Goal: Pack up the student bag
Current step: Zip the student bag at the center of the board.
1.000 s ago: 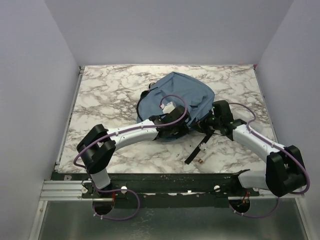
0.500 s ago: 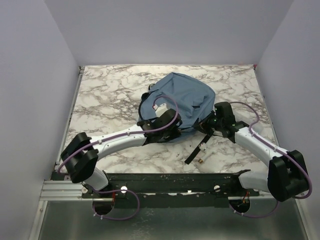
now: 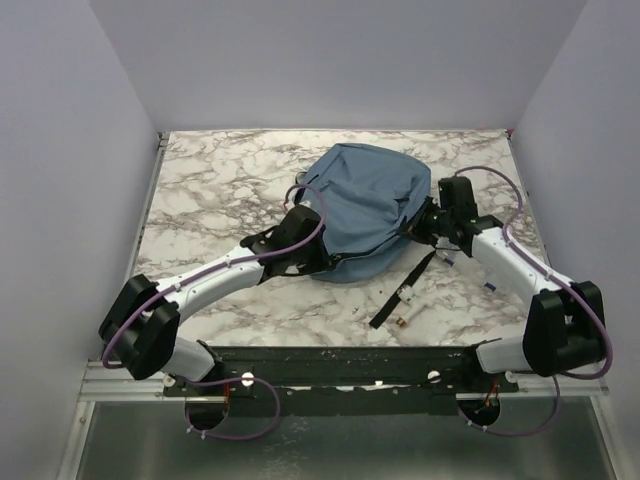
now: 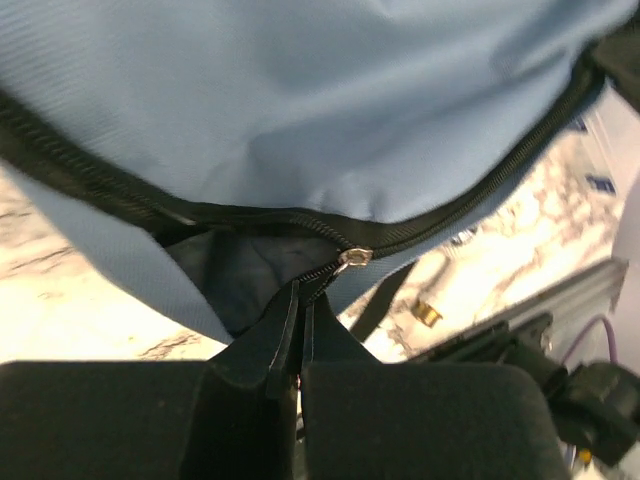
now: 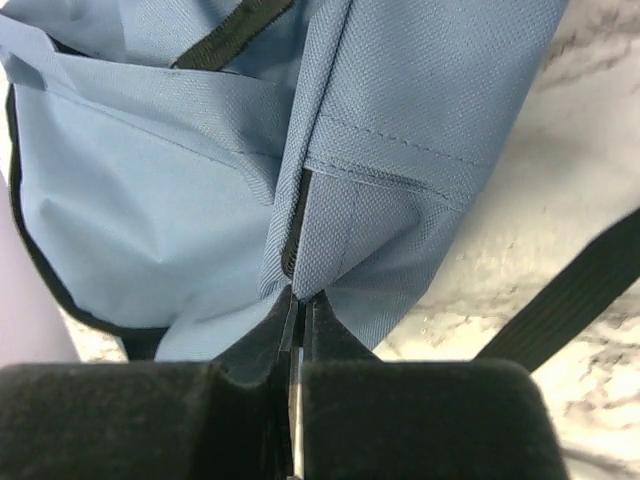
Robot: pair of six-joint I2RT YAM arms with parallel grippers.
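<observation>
I count one backpack [image 3: 365,205], mid-table [image 3: 220,170] toward the back, one loose black strap [image 3: 400,295] trailing off it toward me, and two arms on it. My left gripper [image 4: 298,300] is pressed together on the zipper pull [image 4: 345,262]. My right gripper [image 5: 297,300] is pinching a fold of the bag's fabric. Since a second ago the left arm has swung out leftward, and the bag sits higher and fuller.
</observation>
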